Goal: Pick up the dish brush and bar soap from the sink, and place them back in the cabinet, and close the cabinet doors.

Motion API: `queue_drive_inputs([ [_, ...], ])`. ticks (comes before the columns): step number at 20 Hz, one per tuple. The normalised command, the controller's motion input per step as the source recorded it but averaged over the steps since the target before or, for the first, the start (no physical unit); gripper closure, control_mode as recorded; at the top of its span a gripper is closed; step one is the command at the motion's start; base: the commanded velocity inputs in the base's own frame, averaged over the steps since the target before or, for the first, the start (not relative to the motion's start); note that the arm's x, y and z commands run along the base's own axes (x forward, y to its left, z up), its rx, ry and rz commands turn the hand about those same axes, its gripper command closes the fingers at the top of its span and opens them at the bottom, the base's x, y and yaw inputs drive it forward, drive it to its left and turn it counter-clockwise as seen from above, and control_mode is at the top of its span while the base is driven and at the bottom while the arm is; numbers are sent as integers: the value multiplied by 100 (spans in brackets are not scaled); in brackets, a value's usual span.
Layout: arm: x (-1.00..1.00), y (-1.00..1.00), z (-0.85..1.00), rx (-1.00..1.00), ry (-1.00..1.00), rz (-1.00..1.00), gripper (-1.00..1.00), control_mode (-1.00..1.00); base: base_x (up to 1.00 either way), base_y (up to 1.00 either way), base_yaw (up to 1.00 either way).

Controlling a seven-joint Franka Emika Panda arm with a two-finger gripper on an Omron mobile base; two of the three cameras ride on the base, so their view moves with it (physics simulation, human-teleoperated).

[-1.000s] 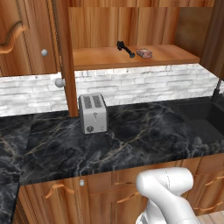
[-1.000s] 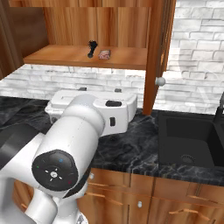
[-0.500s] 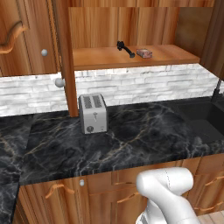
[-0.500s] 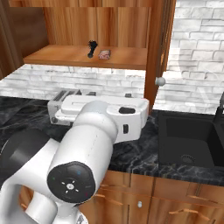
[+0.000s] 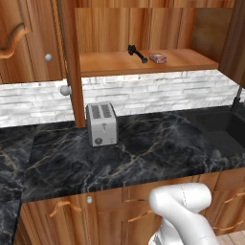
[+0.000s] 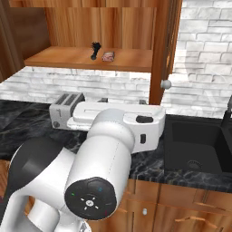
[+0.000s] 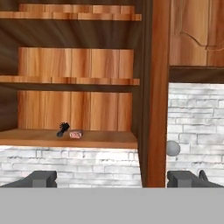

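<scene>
The black dish brush (image 5: 137, 52) and the pinkish bar soap (image 5: 158, 58) lie side by side on the lowest shelf (image 5: 110, 63) of the open cabinet. They also show as brush (image 6: 95, 50) and soap (image 6: 108, 56). The cabinet doors stand open: one door (image 5: 72, 62) edge-on with a round knob (image 5: 65, 90), the other door (image 5: 237, 38) at the right. The black sink (image 6: 195, 145) shows no brush or soap. In the hand view my gripper (image 7: 111, 179) is open and empty, facing the brush (image 7: 63, 129) and soap (image 7: 76, 134) from a distance.
A silver toaster (image 5: 101, 124) stands on the black marble counter (image 5: 143, 153) below the shelf. The open door (image 7: 155, 87) with its knob (image 7: 173, 148) stands just right of my line of sight. My white arm (image 6: 113, 136) hides the middle of the counter.
In the right base view my arm has swung rightward and grown larger over the counter. Brush, soap and doors have not moved.
</scene>
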Motion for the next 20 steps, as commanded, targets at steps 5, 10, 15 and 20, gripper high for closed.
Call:
queue_drive_inputs([
  [5, 0, -15, 0, 0, 0, 6, -100, -100, 0, 0, 0],
  [10, 0, -19, -5, 0, 0, 7, -100, -100, 0, 0, 0],
  [15, 0, -16, -9, 0, 0, 7, -100, -100, 0, 0, 0],
  [20, 0, -14, -7, 0, 0, 6, -100, -100, 0, 0, 0],
])
